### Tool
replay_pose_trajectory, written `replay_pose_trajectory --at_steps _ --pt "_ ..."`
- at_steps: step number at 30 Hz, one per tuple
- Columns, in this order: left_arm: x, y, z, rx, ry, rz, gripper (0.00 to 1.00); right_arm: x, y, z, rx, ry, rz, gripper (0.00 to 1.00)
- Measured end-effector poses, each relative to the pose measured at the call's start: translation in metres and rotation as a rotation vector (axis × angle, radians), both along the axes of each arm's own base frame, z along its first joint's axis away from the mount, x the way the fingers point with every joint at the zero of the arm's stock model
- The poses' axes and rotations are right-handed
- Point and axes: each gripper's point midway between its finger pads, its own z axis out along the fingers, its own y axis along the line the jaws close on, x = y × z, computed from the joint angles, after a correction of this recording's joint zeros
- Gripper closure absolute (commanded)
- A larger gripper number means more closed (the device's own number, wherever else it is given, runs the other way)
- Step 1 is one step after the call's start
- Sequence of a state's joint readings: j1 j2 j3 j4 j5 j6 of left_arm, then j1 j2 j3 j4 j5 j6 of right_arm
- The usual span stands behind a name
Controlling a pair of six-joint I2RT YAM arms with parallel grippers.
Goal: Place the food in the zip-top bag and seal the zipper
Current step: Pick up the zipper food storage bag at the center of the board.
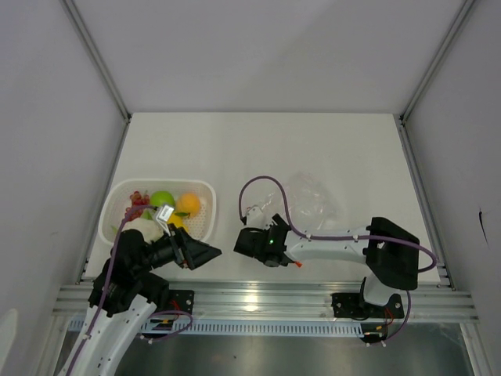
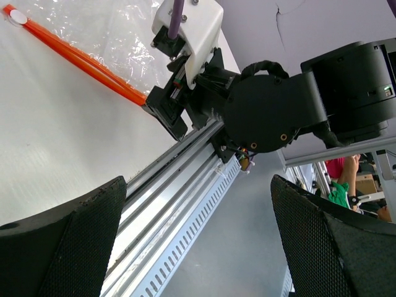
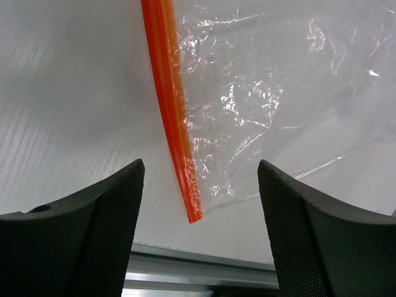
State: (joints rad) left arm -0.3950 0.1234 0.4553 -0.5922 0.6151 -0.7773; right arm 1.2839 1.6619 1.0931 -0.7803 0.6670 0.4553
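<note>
Currently my right pincer (image 3: 200, 164) is spread apart and grips nothing. The lower end of the zipper (image 3: 172, 117) lies between its fingers (image 3: 80, 229) with a gap on either side. In the right wrist view that red-orange strip runs from 12 o'clock down toward 6. The clear, crinkled zip-top bag (image 3: 278, 99) spreads over the white surface (image 3: 74, 80) on the strip's 3 o'clock side. From above, the bag lies just at 3 o'clock of the surface's middle, with the right pincer at its 8 o'clock. My left pincer (image 2: 199, 179) is also apart and empty, pointing toward 3 o'clock at the right arm (image 2: 272, 117). The food is all in the white basket (image 1: 205, 188) at 9 o'clock: green apple (image 1: 162, 199), orange (image 1: 188, 203), grapes (image 1: 138, 200), a yellow piece (image 1: 177, 222) and a pale piece (image 1: 145, 229). The left pincer hovers just past the basket's 5 o'clock corner.
</note>
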Motion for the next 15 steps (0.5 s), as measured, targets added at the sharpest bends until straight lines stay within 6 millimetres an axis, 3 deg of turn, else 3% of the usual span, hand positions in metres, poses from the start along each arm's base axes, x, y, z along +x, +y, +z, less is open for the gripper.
replay_pose_trajectory --at_steps 5,15 --pt "-0.001 0.004 0.001 0.005 -0.012 0.019 0.01 -0.001 0.000 -0.011 -0.059 -0.022 0.007 0.26" --pt "-0.004 0.017 0.024 0.006 -0.102 0.096 0.01 0.006 -0.004 -0.031 -0.210 -0.099 -0.026 0.28"
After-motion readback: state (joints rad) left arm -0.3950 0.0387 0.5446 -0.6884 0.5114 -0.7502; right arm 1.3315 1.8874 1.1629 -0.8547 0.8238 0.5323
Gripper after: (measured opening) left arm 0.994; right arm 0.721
